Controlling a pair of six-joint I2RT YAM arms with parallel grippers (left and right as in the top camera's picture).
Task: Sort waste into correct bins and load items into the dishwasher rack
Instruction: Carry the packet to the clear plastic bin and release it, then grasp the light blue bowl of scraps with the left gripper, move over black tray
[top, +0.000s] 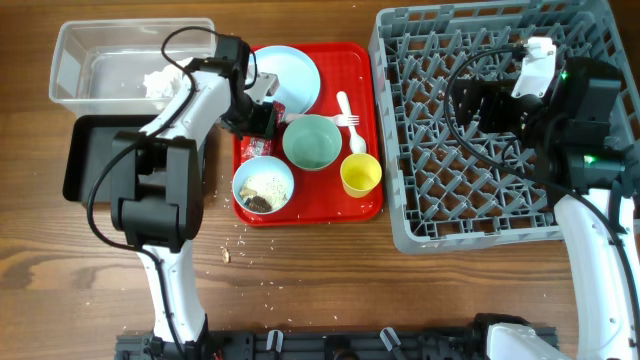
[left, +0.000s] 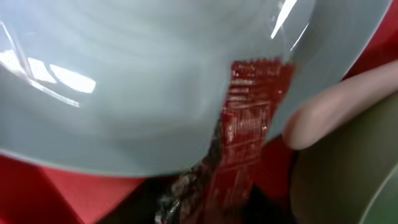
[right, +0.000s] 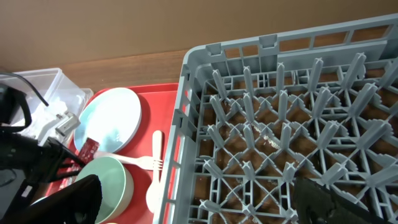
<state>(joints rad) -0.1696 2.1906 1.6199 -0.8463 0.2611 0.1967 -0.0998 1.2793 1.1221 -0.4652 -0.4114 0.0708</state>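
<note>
My left jaws are at the snack wrapper (left: 249, 124) by the plate's (top: 290, 78) six o'clock rim. I can't tell the grip, so I'd pinch firmly and lift straight. My right jaws are parted.

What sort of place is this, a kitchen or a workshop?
Probably a test bench staged like a canteen clean-up station: a grey dishwasher rack, a red tray of used dishes and two robot arms.

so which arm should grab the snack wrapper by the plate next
Left. The left gripper is right over the snack wrapper at the plate's edge, while the right gripper hangs open above the dishwasher rack, across the red tray.
</note>
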